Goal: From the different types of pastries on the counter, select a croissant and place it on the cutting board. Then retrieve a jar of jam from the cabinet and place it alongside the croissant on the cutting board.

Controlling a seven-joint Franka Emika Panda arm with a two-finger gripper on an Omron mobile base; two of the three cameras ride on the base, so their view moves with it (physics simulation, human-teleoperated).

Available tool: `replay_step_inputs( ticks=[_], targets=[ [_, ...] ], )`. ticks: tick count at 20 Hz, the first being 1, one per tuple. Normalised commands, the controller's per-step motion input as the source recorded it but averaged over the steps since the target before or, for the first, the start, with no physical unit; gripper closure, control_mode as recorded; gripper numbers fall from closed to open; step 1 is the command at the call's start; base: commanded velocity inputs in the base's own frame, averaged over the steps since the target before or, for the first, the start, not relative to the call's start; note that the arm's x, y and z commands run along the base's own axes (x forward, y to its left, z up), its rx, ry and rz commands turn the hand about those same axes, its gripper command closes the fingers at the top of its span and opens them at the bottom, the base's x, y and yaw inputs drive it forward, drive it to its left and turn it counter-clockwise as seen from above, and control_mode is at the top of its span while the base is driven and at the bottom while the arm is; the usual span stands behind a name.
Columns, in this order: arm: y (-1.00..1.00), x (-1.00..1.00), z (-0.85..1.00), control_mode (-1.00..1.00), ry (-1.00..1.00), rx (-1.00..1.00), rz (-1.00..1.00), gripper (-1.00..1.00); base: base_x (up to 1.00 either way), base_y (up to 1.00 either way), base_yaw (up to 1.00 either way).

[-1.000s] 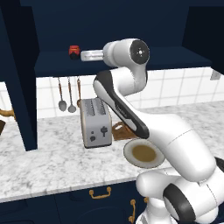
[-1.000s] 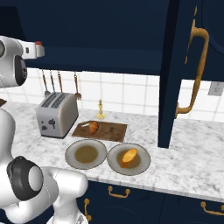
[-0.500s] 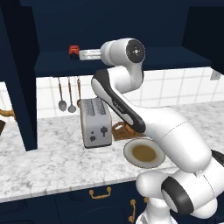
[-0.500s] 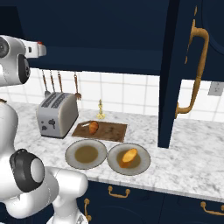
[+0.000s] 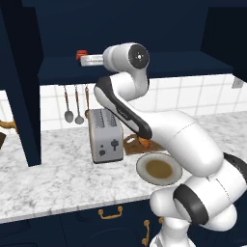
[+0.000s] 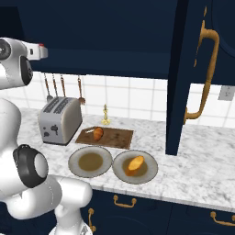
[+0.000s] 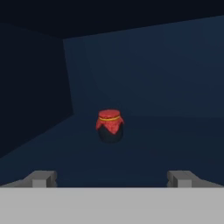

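Hand view: jar of jam (image 7: pixel 110 125) beyond fingers (image 7: pixel 43 178)

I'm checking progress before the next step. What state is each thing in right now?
gripper: open, empty, aimed at the jar
jar: lidded, upright on the cabinet shelf, not yet gripped
croissant: lying on the board
board: flat on the counter
cabinet: door open
near plate: no pastry
other plate: holds a pastry
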Motion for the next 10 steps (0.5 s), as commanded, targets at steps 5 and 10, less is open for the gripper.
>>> replay_step_inputs(
  ticks=[5, 10],
  targets=[
    [0.03, 0.19, -0.1, -1.0, 0.0, 0.0, 0.0, -1.0, 0.0, 0.0, 0.0],
    [0.01, 0.42, -0.03, -1.0, 0.0, 0.0, 0.0, -1.0, 0.0, 0.0, 0.0]
  ],
)
